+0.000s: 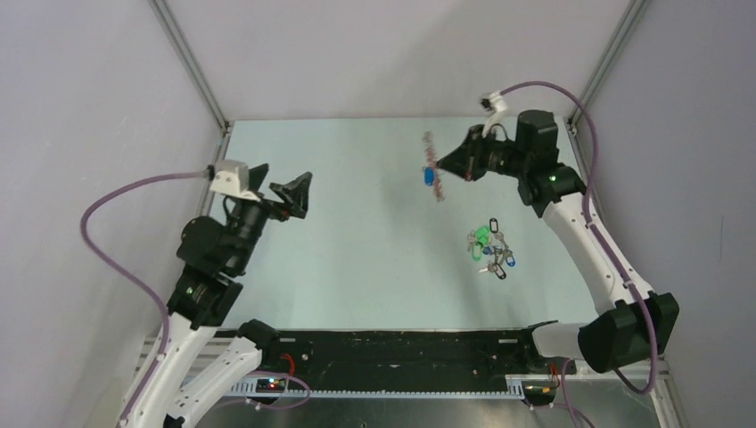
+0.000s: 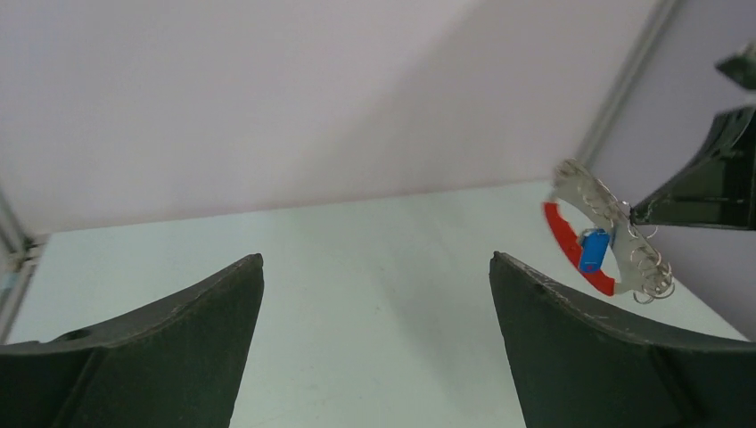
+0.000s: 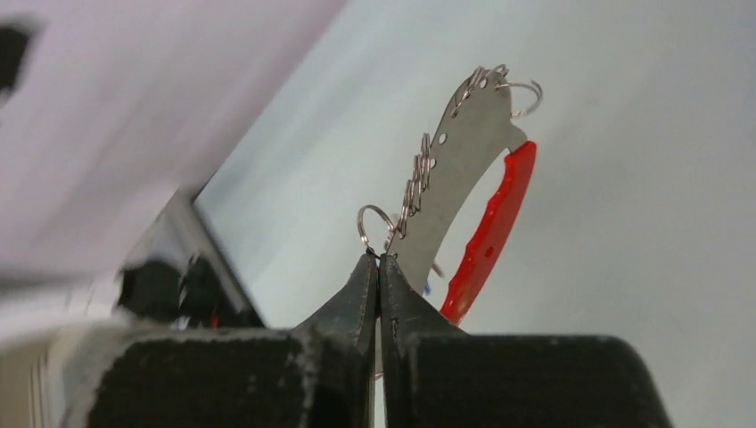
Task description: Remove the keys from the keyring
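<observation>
My right gripper (image 1: 441, 166) is shut on the keyring (image 1: 434, 169) and holds it in the air over the far middle of the table. In the right wrist view the fingertips (image 3: 378, 259) pinch the lower edge of the grey wavy strip (image 3: 455, 169), among small wire rings; the red band (image 3: 495, 223) curves to its right. One blue-headed key (image 2: 594, 251) still hangs on the keyring (image 2: 615, 227). A cluster of loose keys (image 1: 488, 250) with green, blue and black heads lies on the table below. My left gripper (image 1: 281, 181) is open and empty at the left, jaws wide apart (image 2: 376, 259).
The pale green table (image 1: 357, 267) is walled by grey panels with metal corner posts (image 1: 192, 62). A black strip (image 1: 401, 348) runs along the near edge between the arm bases. Purple cables (image 1: 116, 232) loop beside each arm.
</observation>
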Controlling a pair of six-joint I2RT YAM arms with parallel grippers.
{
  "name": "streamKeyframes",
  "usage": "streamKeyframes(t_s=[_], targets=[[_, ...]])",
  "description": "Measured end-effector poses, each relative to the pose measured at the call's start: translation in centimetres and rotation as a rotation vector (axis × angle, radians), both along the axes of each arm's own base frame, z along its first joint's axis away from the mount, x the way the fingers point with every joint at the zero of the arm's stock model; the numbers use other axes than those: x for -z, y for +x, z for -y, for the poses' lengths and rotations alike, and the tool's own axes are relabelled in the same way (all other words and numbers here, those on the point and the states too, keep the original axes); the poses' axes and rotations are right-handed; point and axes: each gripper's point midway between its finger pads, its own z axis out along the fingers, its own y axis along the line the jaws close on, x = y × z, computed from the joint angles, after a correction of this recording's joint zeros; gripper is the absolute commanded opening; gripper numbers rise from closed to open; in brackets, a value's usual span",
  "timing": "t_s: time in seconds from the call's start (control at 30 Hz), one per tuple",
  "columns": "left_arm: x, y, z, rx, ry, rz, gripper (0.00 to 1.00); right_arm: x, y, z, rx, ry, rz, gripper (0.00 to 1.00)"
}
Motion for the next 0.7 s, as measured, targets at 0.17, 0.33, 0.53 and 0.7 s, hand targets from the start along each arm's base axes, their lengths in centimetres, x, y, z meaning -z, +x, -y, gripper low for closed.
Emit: streamKeyframes(t_s=[0.17,0.33,0.53,0.7], targets=[[1.8,1.4,3.4,0.136,0.046,-0.043,1.0,-2.7,-6.6,-6.1,-0.348,-0.003,0.194,0.0],[3.4,1.1,6.4,0.295,0.078,-0.05,0.88,-3.8,-10.1,-8.2,-0.485,-0.025,0.335,0.0],[3.4,-0.1,9.7,0.496,0.12,-0.004,0.76,-5.9,-12.9,-9.2,-0.554,-0.012,0.46,0.0],[3.4,-0.8,10.6,0.565,0.135,0.018,0.76,-7.4,-13.5,-9.4,-0.555,0.009,0.526,0.0]])
